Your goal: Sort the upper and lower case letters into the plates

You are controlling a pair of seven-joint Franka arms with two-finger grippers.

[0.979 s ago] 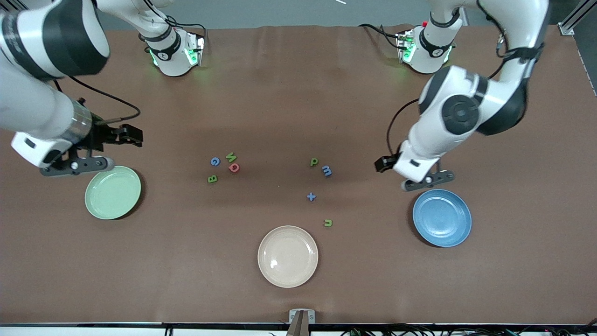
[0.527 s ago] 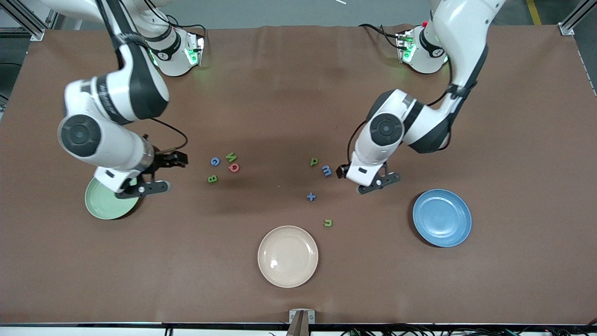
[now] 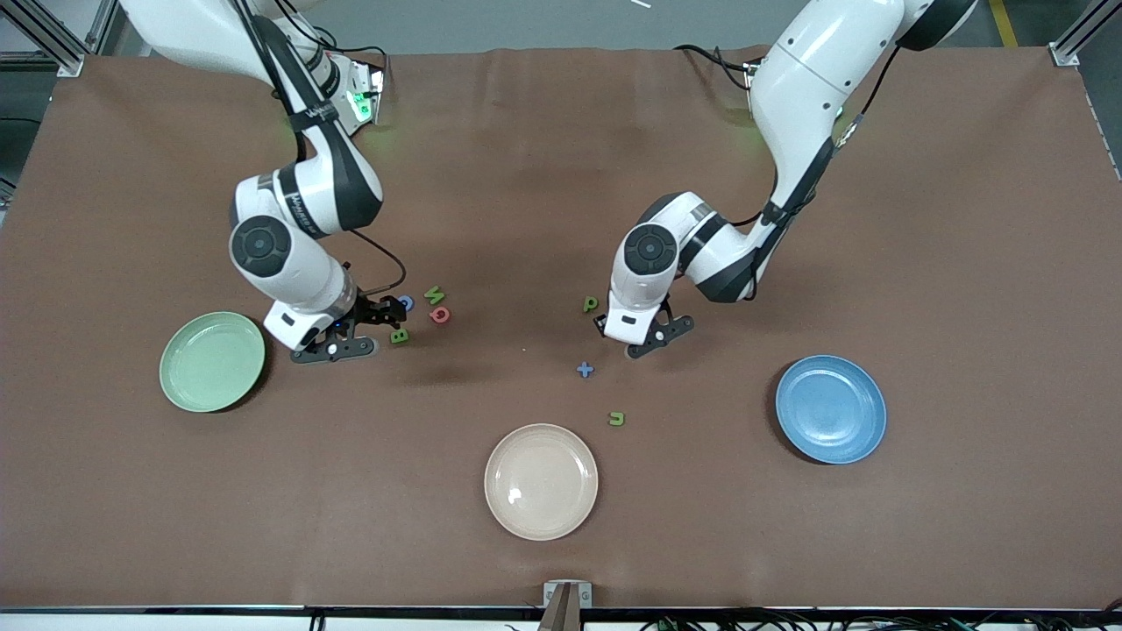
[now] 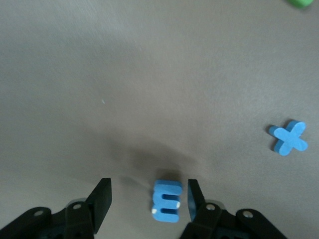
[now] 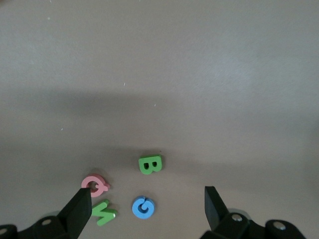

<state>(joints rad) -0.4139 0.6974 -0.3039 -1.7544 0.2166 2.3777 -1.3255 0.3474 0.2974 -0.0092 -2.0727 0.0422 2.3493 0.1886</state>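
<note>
Both grippers have been swung in from the plates to the letters | left gripper (image 4: 148, 201), fingers apart around blue m (image 4: 166, 200), frame centre | right gripper (image 5: 148, 211), fingers apart, over B (image 5: 150, 165), centre-left | mint plate (image 3: 212, 361) at left, blue plate (image 3: 830, 408) at right, both empty: first picks are judged imminent.

A brown table cover (image 3: 543, 158) fills nearly the whole frame, with faint creases near its upper edge. Grey floor (image 3: 526, 22) shows along the top. Metal frame rails (image 3: 1080, 35) cross the upper corners. Dark cables (image 3: 754, 624) run along the bottom edge. The light is even and soft.
</note>
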